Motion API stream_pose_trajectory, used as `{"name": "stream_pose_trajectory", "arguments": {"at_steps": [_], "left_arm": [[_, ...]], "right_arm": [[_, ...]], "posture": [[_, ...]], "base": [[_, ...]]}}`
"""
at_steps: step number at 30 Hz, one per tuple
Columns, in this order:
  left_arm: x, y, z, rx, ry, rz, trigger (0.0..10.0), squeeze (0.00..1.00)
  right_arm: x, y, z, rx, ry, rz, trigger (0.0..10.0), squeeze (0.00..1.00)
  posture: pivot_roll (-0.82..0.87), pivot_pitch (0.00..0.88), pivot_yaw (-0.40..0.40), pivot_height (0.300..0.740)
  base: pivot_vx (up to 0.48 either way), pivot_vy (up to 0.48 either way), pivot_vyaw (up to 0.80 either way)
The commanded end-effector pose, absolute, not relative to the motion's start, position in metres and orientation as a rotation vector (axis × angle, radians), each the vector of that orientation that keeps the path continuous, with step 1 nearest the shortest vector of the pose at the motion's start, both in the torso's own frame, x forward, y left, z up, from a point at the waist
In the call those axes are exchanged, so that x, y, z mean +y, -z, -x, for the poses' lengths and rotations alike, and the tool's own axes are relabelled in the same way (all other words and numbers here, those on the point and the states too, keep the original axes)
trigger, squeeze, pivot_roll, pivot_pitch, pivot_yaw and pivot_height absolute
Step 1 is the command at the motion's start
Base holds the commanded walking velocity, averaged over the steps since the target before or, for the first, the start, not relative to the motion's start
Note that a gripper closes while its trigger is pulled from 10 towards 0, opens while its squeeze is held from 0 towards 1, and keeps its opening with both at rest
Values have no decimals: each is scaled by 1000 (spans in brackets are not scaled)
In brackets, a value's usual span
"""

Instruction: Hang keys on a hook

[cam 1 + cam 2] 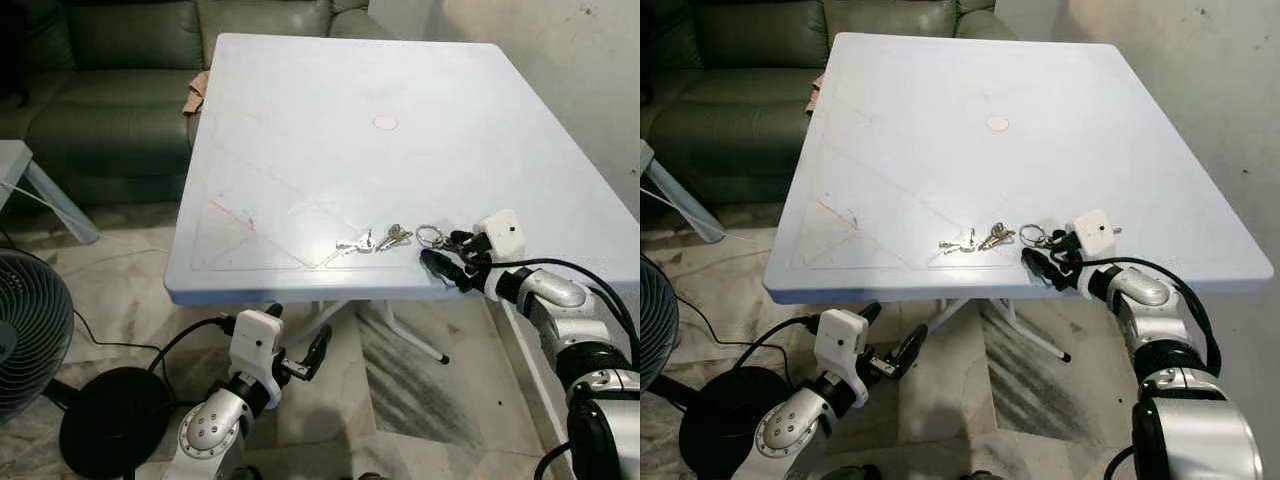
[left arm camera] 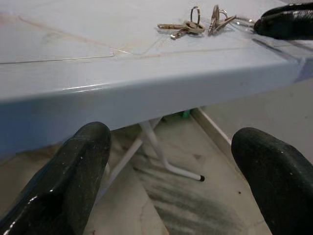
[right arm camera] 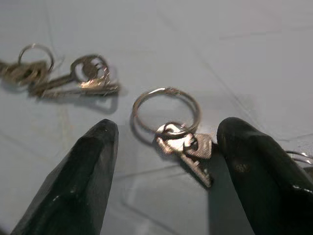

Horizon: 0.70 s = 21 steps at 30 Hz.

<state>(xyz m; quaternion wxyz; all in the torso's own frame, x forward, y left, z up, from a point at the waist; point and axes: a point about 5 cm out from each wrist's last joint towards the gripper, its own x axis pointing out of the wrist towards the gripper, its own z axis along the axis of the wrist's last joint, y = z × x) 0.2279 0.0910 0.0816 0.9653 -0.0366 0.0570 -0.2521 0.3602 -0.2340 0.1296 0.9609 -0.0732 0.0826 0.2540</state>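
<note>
- Left eye view: pale blue plastic table (image 1: 300, 150), smooth top w/ faint diagonal seams and a small round plug in the middle. Three key sets lie near its front edge. Right gripper (image 1: 452, 260) rests on the tabletop at that edge, black fingers spread, the ring key set (image 1: 432, 236) just ahead of its tips. Second key bunch (image 1: 394, 237) just beyond that, third key bunch (image 1: 355, 243) farther out, toward the left arm's side.
- Same view: left gripper (image 1: 305, 362) hangs below the table edge, over marbled floor tiles; fingers apart, holding nothing. Dark green sofa (image 1: 120, 90) behind the table, black fan (image 1: 30, 320) w/ round base off to the left arm's side.
- Right eye view: same layout; white boxy wrist camera housing on the right arm sits just above its fingers.
- Left wrist view: two blunt, glossy black fingers (image 2: 78, 171) wide apart, empty between. Rounded table rim runs across ahead of them, white tube leg (image 2: 161, 156) below. Two bunches lie on top beyond the rim, a black fingertip of the other arm beside them.
- Right wrist view: close detail the head views lack – thin round steel ring w/ a small silver key attached, flat on the tabletop between the spread fingers (image 3: 78, 181), touching neither as far as can be seen. Other two bunches lie past the ring, slightly blurred.
</note>
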Motion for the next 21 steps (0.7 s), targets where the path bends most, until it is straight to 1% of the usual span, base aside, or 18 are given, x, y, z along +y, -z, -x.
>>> {"name": "stream_pose_trajectory", "arguments": {"at_steps": [1, 2, 3, 5, 6, 7, 8, 9, 10, 11, 12, 21], "left_arm": [[92, -84, -226, 115, 502, 59, 10000, 0], [92, -84, -226, 115, 502, 58, 10000, 0], [92, -84, -226, 116, 500, 57, 10000, 0], [92, -85, -226, 116, 499, 57, 10000, 0], [92, -85, -227, 115, 498, 57, 10000, 0], [92, -85, -227, 115, 498, 57, 10000, 0], [92, -85, -227, 115, 498, 55, 10000, 0], [92, -85, -227, 116, 497, 55, 10000, 0], [92, -85, -227, 116, 497, 55, 10000, 0], [92, -85, -227, 116, 496, 55, 10000, 0], [92, -85, -227, 117, 494, 55, 10000, 0], [92, -86, -227, 116, 487, 57, 10000, 0]], "right_arm": [[-235, -130, -361, 171, -514, 116, 10000, 0], [-235, -131, -361, 171, -514, 116, 10000, 0], [-235, -131, -361, 170, -513, 121, 9765, 0], [-234, -131, -362, 169, -508, 124, 9765, 0], [-234, -131, -362, 166, -506, 123, 8549, 0], [-234, -131, -362, 166, -506, 123, 8549, 0], [-234, -132, -362, 163, -503, 123, 8039, 0], [-234, -132, -363, 162, -506, 118, 5922, 0], [-234, -132, -363, 162, -506, 118, 5922, 0], [-234, -133, -363, 161, -506, 119, 1765, 0], [-234, -133, -363, 160, -507, 120, 0, 0], [-234, -137, -365, 150, -500, 114, 0, 0]], "posture": [[31, 177, -50, 740], [33, 176, -50, 740], [33, 176, -50, 740], [33, 176, -50, 740], [33, 176, -50, 740], [33, 176, -50, 740], [35, 176, -51, 740], [35, 176, -51, 740], [35, 176, -51, 740], [35, 176, -52, 740], [36, 176, -53, 740], [39, 177, -55, 740]], "base": [[0, 0, 0], [0, 0, 0], [0, 0, 0], [0, 0, 0], [0, 0, 0], [0, 0, 0], [0, 0, 0], [0, 0, 0], [0, 0, 0], [0, 0, 0], [0, 0, 0], [0, 0, 0]]}}
